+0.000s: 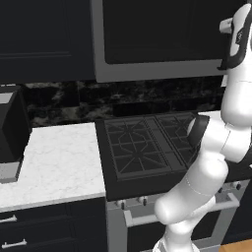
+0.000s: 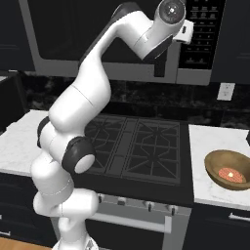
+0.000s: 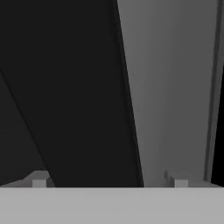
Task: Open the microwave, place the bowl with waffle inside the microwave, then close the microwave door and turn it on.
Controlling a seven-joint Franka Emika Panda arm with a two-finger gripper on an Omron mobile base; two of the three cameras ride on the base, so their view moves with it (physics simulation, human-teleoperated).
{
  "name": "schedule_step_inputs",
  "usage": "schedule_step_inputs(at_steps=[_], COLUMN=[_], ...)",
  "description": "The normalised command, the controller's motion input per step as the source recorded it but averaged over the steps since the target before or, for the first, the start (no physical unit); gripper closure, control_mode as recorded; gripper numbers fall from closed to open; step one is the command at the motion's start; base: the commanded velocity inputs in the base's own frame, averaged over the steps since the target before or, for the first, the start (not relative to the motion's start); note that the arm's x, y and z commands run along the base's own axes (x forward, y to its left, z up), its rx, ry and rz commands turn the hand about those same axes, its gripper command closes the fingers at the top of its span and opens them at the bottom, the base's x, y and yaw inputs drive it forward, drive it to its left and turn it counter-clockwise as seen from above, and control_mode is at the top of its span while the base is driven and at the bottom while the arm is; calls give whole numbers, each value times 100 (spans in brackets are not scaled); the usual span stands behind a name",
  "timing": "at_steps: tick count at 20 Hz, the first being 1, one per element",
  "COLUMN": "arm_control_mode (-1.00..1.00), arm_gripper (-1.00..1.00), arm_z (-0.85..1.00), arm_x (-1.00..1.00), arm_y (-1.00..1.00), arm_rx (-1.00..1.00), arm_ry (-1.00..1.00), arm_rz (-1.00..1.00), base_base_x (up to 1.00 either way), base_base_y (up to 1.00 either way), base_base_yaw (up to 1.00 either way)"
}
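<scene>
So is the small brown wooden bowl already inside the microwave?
No, the small brown wooden bowl sits on the white marble counter right of the black stovetop, and the grey-framed microwave looks shut.
</scene>
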Motion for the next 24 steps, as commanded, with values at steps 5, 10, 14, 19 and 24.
schedule_step_inputs(at_steps=[5, 10, 14, 19, 24], arm_control_mode=[-100, -100, -100, -100, -100], arm_gripper=[100, 100, 100, 100, 100], arm_z=[-4, -3, -1, -34, -29], arm_x=[0, 0, -2, -18, -14], arm_y=[38, 52, 29, 5, 0], arm_rx=[0, 0, 0, -16, -30], arm_ry=[-12, -11, -13, -8, 0], arm_rz=[-2, -14, -15, -25, -20], base_base_x=[0, 0, 0, 0, 0], base_base_y=[0, 0, 0, 0, 0], base_base_yaw=[0, 0, 0, 0, 0])
